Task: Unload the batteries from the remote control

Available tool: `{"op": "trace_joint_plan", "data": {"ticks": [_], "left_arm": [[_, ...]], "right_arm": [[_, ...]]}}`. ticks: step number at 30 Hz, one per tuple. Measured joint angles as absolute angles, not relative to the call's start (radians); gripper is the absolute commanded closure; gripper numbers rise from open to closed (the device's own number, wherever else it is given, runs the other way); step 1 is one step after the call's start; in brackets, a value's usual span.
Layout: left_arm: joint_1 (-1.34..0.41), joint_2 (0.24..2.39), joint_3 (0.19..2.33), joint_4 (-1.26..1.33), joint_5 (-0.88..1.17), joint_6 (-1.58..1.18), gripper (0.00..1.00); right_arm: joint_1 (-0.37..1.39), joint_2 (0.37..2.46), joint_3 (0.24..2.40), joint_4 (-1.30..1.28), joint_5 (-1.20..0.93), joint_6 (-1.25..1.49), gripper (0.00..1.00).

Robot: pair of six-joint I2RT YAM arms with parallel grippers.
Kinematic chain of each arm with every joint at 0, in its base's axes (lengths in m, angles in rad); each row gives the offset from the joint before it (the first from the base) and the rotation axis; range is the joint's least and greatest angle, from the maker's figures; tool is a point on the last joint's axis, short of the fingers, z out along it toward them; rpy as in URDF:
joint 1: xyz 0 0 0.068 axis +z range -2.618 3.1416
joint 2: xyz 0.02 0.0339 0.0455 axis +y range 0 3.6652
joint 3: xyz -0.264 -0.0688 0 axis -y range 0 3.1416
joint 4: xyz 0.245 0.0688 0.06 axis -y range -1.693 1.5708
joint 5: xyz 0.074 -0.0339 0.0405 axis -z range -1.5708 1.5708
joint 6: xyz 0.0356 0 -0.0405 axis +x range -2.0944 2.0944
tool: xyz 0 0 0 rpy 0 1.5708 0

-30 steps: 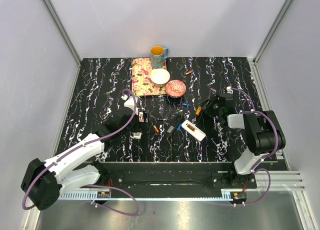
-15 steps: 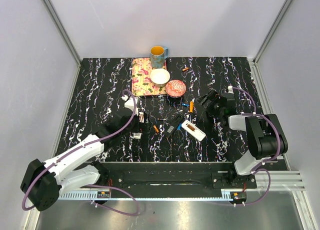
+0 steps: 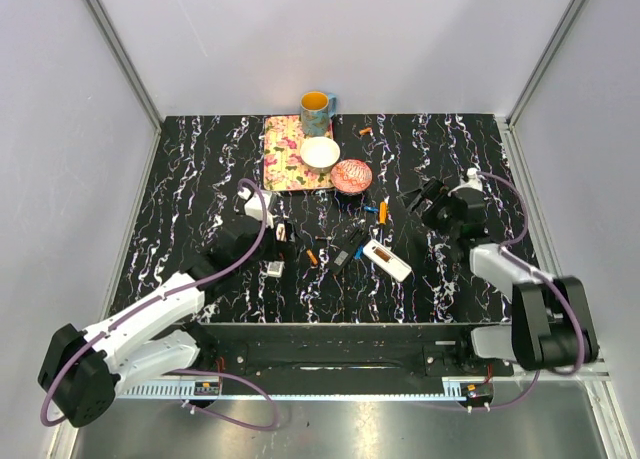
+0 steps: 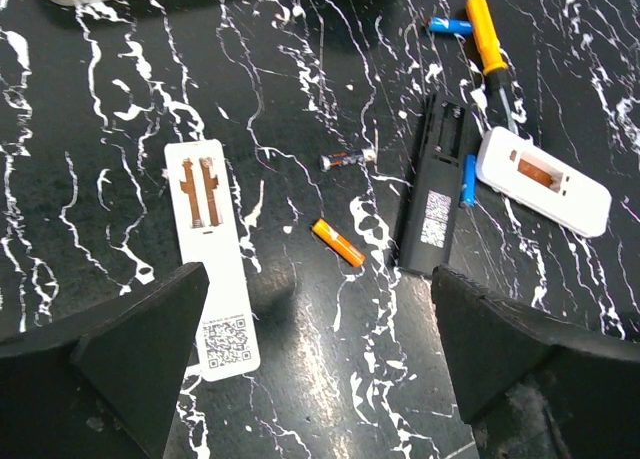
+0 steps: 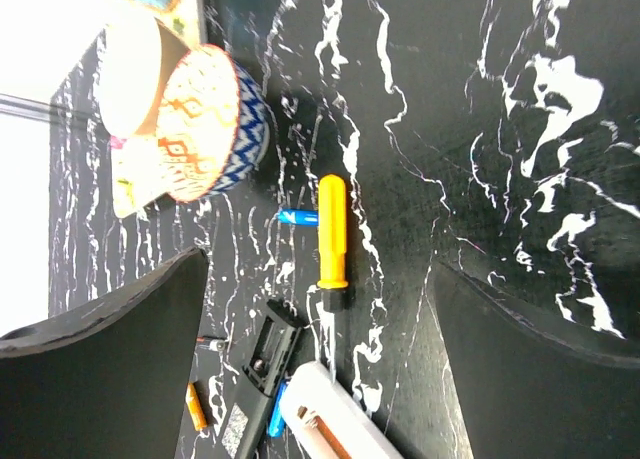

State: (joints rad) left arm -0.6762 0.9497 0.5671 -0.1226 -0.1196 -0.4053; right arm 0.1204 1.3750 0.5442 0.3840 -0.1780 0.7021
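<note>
A black remote control (image 4: 437,184) lies with its battery bay open beside a white remote (image 4: 542,179). Another white remote (image 4: 210,259) lies to the left, its brown contacts bare. Loose batteries lie around them: an orange one (image 4: 337,243), a dark one (image 4: 347,159), a blue one (image 4: 468,179) against the black remote, and another blue one (image 5: 298,217) by the orange-handled screwdriver (image 5: 332,231). My left gripper (image 4: 320,349) hangs open over the left white remote near the orange battery. My right gripper (image 3: 416,201) is open and empty, a little back from the screwdriver.
A patterned tray (image 3: 285,154) with a white bowl (image 3: 320,154) sits at the back. A red patterned bowl (image 3: 351,176) stands beside it and a yellow mug (image 3: 316,106) behind it. One orange battery (image 3: 366,131) lies alone near the back edge.
My right gripper opened, left the screwdriver on the table and drew back to the right. The lone orange battery at the back moved farther back. The left arm barely shifted.
</note>
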Motion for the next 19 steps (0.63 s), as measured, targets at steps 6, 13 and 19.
{"op": "trace_joint_plan", "data": {"ticks": [6,13,19], "left_arm": [[-0.676,0.965,0.567,-0.099,-0.190,-0.393,0.01],[-0.676,0.997,0.568,-0.037,-0.212,-0.373,0.01],[-0.676,0.998,0.567,0.059,-0.222,-0.340,0.01]], "right_arm": [[0.120,1.084,0.496,0.290,-0.086,0.609,0.00],[0.120,0.827,0.437,0.238,0.032,0.516,0.00],[0.120,0.795,0.430,0.233,0.105,0.429,0.00]]}}
